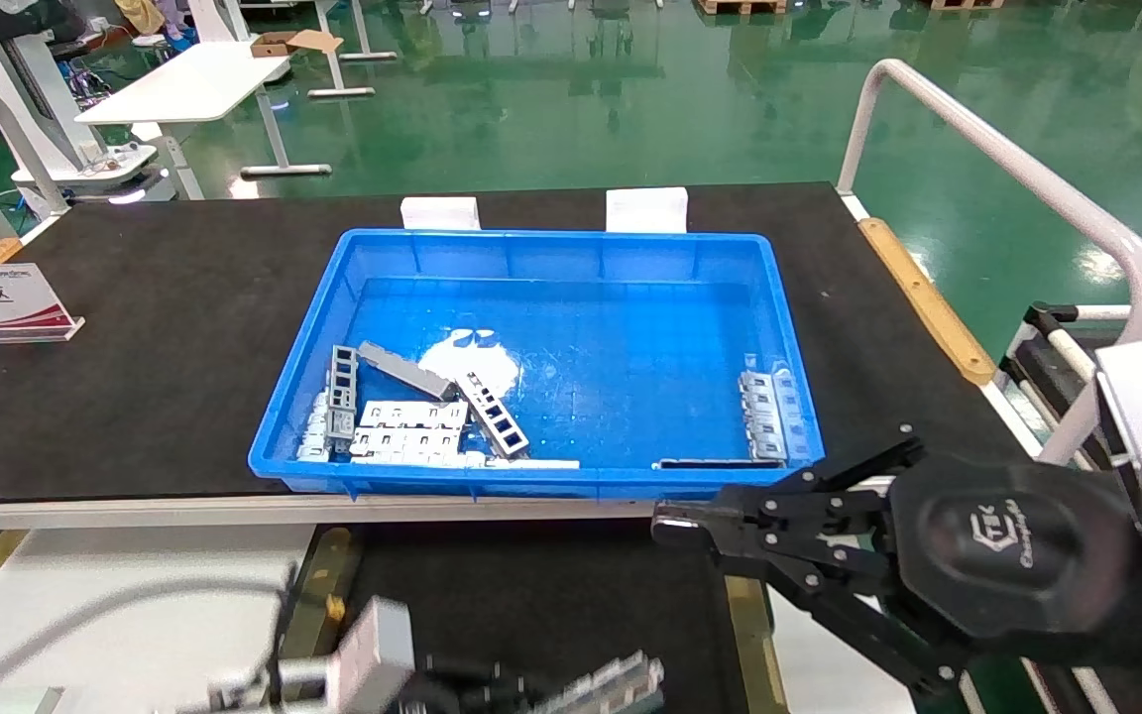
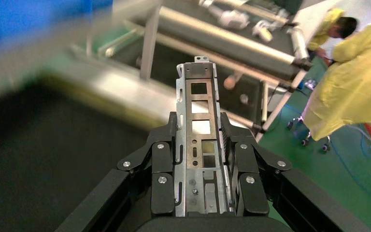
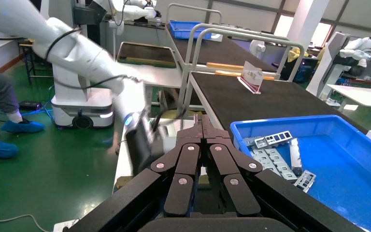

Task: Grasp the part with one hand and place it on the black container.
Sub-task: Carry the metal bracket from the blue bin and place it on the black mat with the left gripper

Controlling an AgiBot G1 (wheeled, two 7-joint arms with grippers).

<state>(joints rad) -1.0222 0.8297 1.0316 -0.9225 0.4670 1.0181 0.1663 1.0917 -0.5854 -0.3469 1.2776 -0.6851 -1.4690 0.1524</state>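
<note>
Left gripper (image 2: 200, 159) clamped on the part (image 2: 199, 121), low at the black container's (image 1: 551, 595) near edge, seemingly above it, right gripper (image 3: 202, 126) closed empty, beside the blue bin's (image 1: 531, 476) near-right corner.

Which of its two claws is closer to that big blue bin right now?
The right. The right gripper hangs empty just outside the blue bin, by its near right corner. The left gripper is lower, over the black container, its jaws shut on the part.
</note>
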